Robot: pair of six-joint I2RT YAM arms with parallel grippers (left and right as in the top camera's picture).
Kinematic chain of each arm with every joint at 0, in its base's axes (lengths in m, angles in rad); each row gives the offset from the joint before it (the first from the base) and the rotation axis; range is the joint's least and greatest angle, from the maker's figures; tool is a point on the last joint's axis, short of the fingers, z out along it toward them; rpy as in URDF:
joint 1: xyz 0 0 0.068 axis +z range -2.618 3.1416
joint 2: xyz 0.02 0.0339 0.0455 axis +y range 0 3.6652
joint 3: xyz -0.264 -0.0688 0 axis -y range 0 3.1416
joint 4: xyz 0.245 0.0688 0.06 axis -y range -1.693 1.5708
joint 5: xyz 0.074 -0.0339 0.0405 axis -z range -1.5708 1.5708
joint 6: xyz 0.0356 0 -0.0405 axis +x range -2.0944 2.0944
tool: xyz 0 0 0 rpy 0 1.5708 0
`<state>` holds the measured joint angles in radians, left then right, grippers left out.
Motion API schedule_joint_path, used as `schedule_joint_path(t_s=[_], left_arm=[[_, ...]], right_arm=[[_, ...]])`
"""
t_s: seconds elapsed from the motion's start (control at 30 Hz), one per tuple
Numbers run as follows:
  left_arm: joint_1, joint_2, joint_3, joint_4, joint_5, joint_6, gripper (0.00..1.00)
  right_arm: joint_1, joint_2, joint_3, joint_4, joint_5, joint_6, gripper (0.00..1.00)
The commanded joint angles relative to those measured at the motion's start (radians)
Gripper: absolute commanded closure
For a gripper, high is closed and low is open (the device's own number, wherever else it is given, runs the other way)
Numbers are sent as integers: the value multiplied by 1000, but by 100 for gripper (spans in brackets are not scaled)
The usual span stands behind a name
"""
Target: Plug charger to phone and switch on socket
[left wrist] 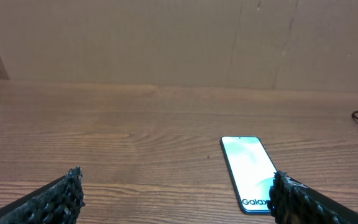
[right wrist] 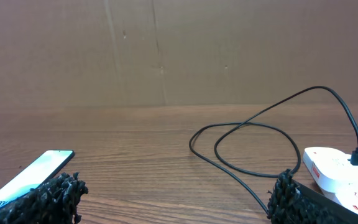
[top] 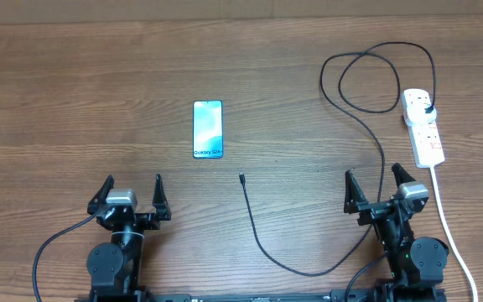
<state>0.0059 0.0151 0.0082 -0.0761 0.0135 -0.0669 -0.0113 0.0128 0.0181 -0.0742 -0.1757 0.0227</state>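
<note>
The phone [top: 208,129] lies flat on the wooden table, screen up, reading "Galaxy S24+"; it also shows in the left wrist view [left wrist: 248,171] and the right wrist view [right wrist: 30,177]. The charger cable [top: 367,117] loops from a black plug [top: 427,106] in the white socket strip [top: 423,126] at the right, and its connector tip [top: 241,178] lies below and right of the phone. The cable and socket [right wrist: 344,171] show in the right wrist view. My left gripper [top: 132,191] is open and empty near the front left. My right gripper [top: 374,183] is open and empty beside the cable.
The socket's thick white cord [top: 451,226] runs down the right side past my right arm to the front edge. A brown cardboard wall [left wrist: 179,43] stands behind the table.
</note>
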Motion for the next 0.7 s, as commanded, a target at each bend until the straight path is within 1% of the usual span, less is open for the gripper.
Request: schedule_joint_path(t_s=[0.0, 0.57, 0.67], left_arm=[[-6, -8, -3, -2, -6, 23, 0], [-6, -8, -3, -2, -6, 23, 0], [-6, -8, -3, 5, -24, 23, 0]], right_arm=[[5, -10, -10, 7, 6, 3, 0], [5, -10, -10, 7, 6, 3, 0], [5, -10, -10, 7, 6, 3, 0]])
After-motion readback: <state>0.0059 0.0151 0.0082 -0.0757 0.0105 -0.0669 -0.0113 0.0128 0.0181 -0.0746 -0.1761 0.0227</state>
